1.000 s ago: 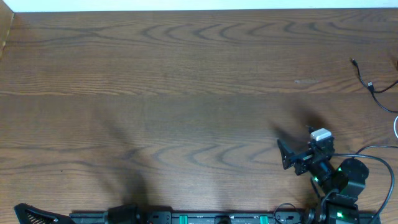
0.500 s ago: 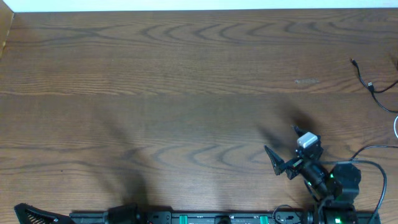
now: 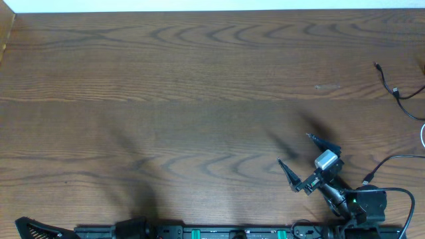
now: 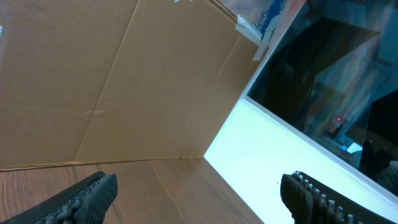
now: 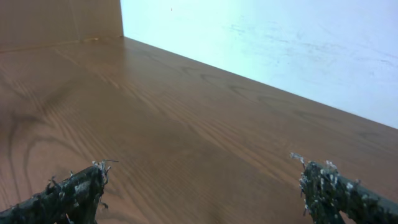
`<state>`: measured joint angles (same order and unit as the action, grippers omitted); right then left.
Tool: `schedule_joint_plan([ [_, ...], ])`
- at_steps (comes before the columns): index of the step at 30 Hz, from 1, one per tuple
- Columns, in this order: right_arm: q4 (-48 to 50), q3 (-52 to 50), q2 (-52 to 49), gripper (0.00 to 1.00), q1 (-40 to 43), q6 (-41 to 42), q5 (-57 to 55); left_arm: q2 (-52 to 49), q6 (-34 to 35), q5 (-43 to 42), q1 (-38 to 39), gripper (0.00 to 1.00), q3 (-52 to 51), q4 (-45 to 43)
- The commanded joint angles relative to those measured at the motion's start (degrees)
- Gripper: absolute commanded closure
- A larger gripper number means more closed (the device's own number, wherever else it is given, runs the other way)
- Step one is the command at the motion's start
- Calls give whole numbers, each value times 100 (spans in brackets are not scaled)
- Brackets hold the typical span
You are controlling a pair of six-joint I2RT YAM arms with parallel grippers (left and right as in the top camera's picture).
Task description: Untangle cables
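The black cable point(image 3: 392, 87) lies at the table's far right edge, a small plug end point(image 3: 376, 66) pointing left; it runs out of the picture. A short piece of the white cable point(image 3: 423, 136) shows at the right edge below it. My right gripper point(image 3: 303, 158) is open and empty, well above the table near the front, well left of both cables. The right wrist view shows its jaws point(image 5: 202, 180) wide apart over bare wood, with no cable in it. My left gripper point(image 4: 199, 186) is open and empty, aimed up at the back; only part of it point(image 3: 36, 229) shows in the overhead view.
The wooden table point(image 3: 199, 99) ends at a white wall point(image 5: 280, 43) at the back. A cardboard box point(image 4: 124, 81) stands at the back left corner. A thicker black cord point(image 3: 398, 159) wired to the right arm loops near the front right.
My right arm has drawn back toward the table's front edge and swung its open gripper to the left. The cables and the left arm have not moved.
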<state>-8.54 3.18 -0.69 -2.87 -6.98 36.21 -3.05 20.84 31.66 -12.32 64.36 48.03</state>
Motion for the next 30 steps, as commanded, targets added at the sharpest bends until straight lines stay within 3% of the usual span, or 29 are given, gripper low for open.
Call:
schedule_joint_plan([
  [1, -2, -39, 42, 1, -57, -81, -4, -11, 4, 33, -11, 11, -11, -4],
  [4, -7, -39, 42, 1, -57, -107, -26, -11, 4, 33, -11, 11, -11, -4],
  [8, 2, -39, 42, 1, -61, -680, -1329, -11, 4, 33, -11, 11, -11, -4],
  [15, -107, -39, 42, 1, -136, -697, -4087, -11, 4, 33, -11, 11, -11, -4],
  [30, -68, -39, 42, 1, -109, -697, -4465, -11, 4, 33, -11, 11, -11, -4],
])
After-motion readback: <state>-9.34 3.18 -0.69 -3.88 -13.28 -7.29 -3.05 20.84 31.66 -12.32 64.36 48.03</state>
